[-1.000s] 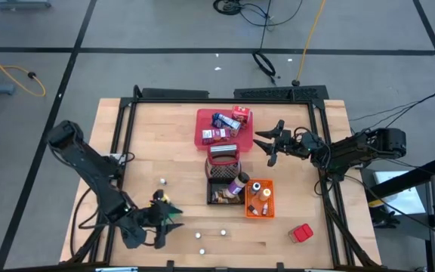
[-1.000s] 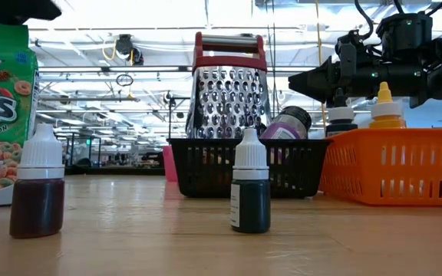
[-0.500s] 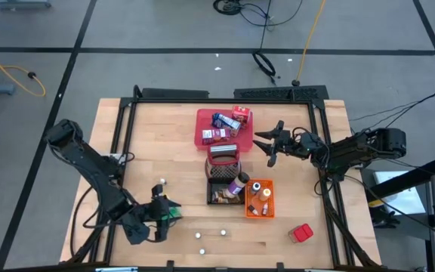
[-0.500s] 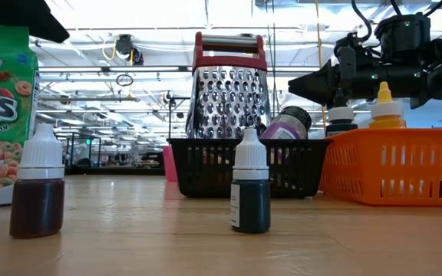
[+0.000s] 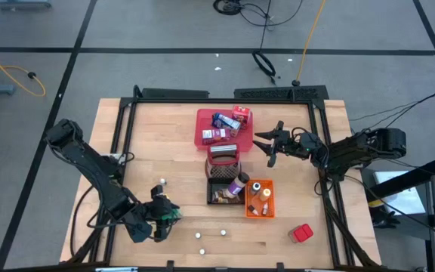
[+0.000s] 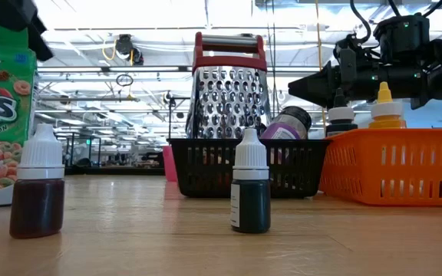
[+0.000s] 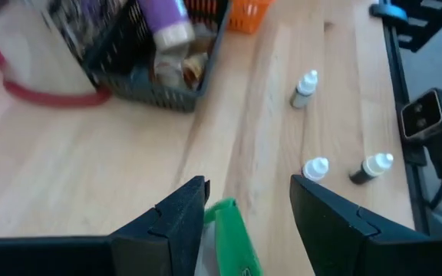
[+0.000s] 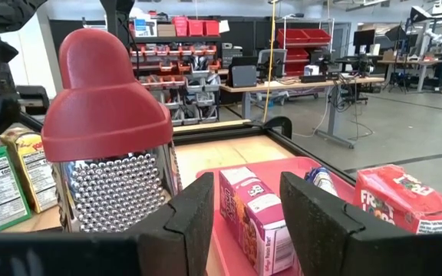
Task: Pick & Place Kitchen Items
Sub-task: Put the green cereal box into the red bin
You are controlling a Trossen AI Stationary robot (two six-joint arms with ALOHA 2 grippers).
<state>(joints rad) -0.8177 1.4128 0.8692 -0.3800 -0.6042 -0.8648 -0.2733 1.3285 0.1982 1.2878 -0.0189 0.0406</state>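
My left gripper is near the table's front left, part open around a green cereal box, which also fills the left edge of the low view. Three small white-capped bottles stand on the wood close by. My right gripper hangs open in the air right of the grater, with nothing between its fingers. More small boxes lie on the red tray. My left gripper has the green box's upper end between its two open fingers, which slant down from above. The wrist view shows the box's narrow edge between them. The box stands upright below the fingers. Whether its lower end touches the table, I cannot tell.
A black wire basket stands in front of the grater and holds a purple bottle at the table's middle. An orange bin with bottles adjoins it on the right. A red pack lies near the front right. Bare wood spreads along the left and front.
My left gripper has turned a little at the wrist while coming down, still part open around the green box, which keeps its place near the front left.
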